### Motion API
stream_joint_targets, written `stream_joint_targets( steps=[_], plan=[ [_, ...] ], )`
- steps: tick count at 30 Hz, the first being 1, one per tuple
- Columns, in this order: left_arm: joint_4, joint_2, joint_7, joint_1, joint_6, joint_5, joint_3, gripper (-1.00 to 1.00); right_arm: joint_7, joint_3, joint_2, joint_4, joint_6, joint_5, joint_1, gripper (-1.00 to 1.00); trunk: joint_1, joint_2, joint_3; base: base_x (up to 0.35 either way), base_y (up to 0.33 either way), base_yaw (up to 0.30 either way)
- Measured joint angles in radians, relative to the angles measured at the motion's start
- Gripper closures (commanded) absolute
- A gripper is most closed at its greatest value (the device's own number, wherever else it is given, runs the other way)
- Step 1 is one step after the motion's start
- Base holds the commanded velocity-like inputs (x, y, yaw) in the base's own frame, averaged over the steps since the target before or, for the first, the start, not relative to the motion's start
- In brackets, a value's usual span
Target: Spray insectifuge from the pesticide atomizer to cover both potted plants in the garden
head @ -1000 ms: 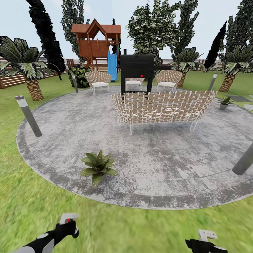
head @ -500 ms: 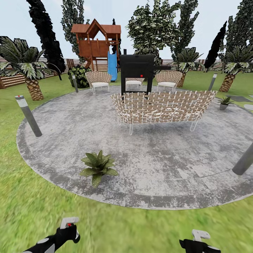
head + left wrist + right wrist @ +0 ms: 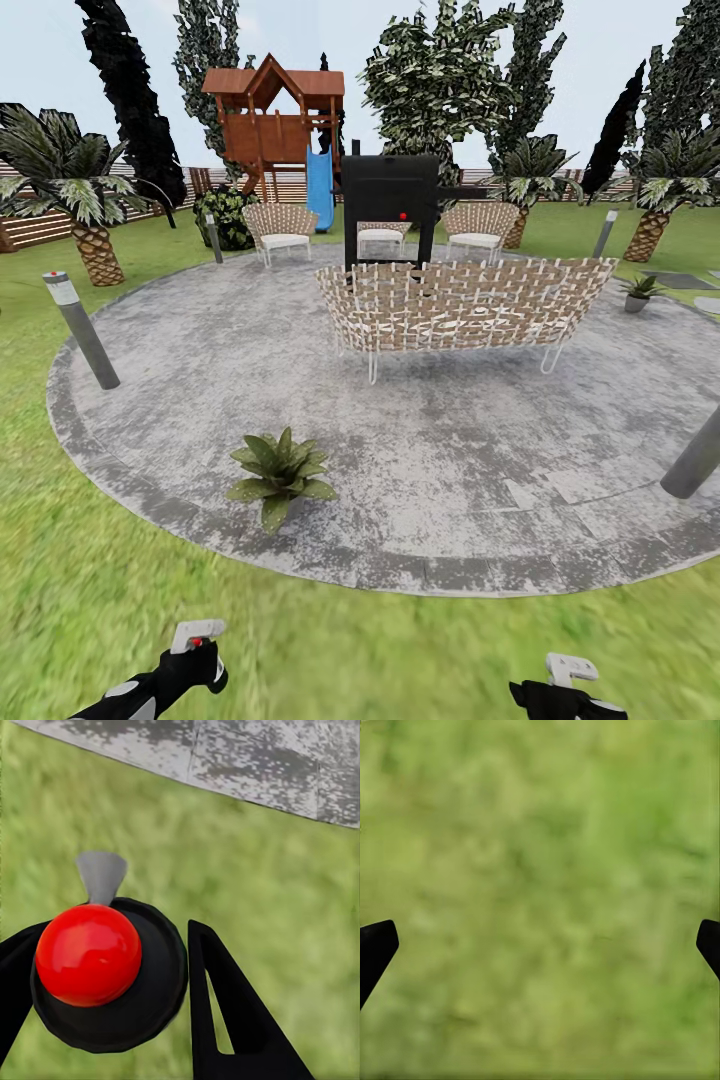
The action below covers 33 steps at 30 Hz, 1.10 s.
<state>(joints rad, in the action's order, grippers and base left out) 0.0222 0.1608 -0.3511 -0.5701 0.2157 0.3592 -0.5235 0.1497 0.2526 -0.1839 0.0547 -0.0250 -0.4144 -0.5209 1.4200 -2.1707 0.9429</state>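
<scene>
The left hand [image 3: 195,640] is closed around the pesticide atomizer [image 3: 90,956], its red cap between the fingers, low over the lawn [image 3: 80,590]; the right hand [image 3: 565,672] hangs wide open and empty over grass; one potted plant [image 3: 280,472] sits on the paving's [image 3: 450,470] near edge, another [image 3: 637,291] far right beyond the wicker sofa [image 3: 460,300].

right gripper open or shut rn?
Open. In the right wrist view the fingertips sit at opposite edges of the picture, with bare lawn between them and nothing held.

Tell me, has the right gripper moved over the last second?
Yes. In the head view the right gripper sits farther left than a second ago, but no farther from the paving edge, which has held its place.
</scene>
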Motion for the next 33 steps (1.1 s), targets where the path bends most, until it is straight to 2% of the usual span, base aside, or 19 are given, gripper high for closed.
stream_joint_targets(
  steps=[27, 33],
  plan=[
    [0.0, -0.002, -0.001, 0.009, 0.014, 0.0, 0.002, 1.0, 0.0, 0.0, 0.0, 0.0, 0.0, 0.0, 0.0, -1.0, 0.0, 0.0, 0.0, 0.0, 0.0, 0.0],
    [0.0, -0.026, -0.001, 0.009, 0.014, 0.0, 0.002, 1.0, 0.0, 0.0, 0.004, 0.0, 0.0, 0.0, 0.0, -1.0, 0.0, 0.0, 0.0, 0.0, 0.0, 0.0]
  ],
)
